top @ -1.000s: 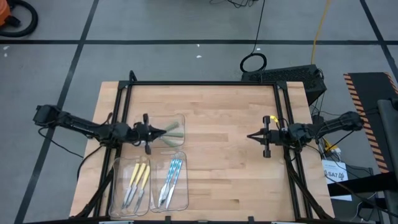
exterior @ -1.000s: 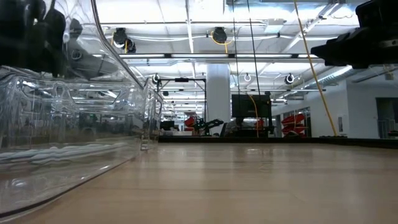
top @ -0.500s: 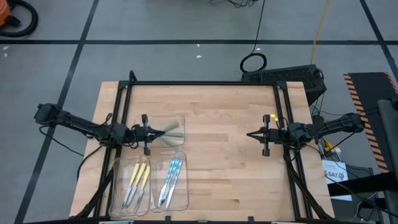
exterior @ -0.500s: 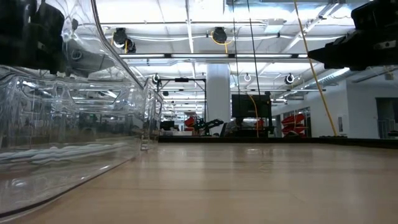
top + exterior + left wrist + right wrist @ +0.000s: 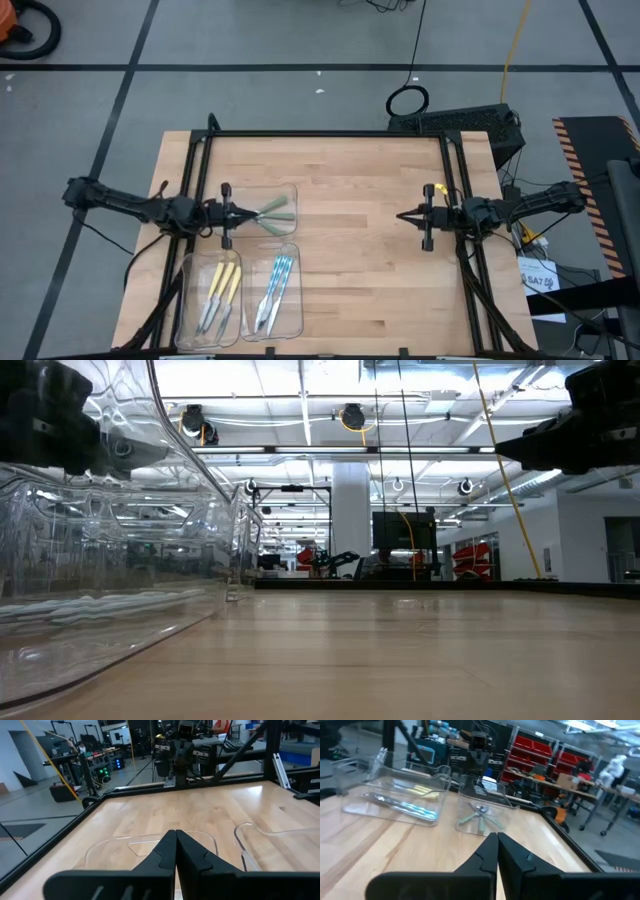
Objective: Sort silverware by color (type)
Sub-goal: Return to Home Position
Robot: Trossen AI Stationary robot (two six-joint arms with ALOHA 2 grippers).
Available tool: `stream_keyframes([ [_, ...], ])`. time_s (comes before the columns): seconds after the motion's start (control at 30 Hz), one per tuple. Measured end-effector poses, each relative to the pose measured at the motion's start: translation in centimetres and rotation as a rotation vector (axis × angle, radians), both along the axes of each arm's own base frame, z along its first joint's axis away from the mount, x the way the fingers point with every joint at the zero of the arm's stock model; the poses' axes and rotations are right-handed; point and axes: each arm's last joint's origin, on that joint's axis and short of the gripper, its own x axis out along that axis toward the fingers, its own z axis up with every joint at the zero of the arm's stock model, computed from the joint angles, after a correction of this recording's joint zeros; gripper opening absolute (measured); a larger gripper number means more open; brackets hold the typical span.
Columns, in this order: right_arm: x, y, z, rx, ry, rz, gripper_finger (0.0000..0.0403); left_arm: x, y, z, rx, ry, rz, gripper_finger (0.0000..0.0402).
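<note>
Left end effector is hovering clenched on nothing at left-centre, just beside the pale green silverware in the upper clear tray. Yellow silverware and blue silverware are lying in separate lower-left trays. Right end effector is hanging clenched at right-centre over the desk.

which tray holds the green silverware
The lone tray at the left gripper; the other two, side by side, hold yellow silverware and blue silverware.
</note>
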Motion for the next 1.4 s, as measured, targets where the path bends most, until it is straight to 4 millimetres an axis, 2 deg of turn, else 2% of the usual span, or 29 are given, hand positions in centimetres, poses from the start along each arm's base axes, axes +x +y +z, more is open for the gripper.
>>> stream_keyframes([
  [0.2, 0.0, -0.1, 0.0, 0.047, 0.003, -0.019, 0.0002, -0.7, 0.2, -0.2, -0.01, 0.017, 0.015, 0.0005],
  [0.3, -0.2, 0.1, -0.4, 0.031, 0.051, 0.032, 0.0001, -1.0, 0.3, 0.0, -0.021, 0.0, 0.019, 0.0005],
  [0.63, -0.8, 0.0, -0.1, 0.027, 0.006, 0.062, 0.0001, -1.3, 0.3, -0.2, -0.028, 0.015, 0.022, 0.0005],
  [0.77, -1.1, 0.2, -0.1, 0.01, 0.007, 0.142, 0.0001, -1.3, 0.3, -0.2, -0.034, 0.015, 0.023, 0.0005],
  [1.07, -1.4, -0.1, -0.1, 0.0, -0.005, 0.127, 0.0001, -1.3, 0.3, -0.2, -0.042, 0.012, 0.022, 0.0005],
  [1.4, -1.3, -1.2, -0.2, 0.016, 0.001, 0.014, 0.0002, -1.3, 0.3, -0.1, -0.044, 0.004, 0.023, 0.0005],
])
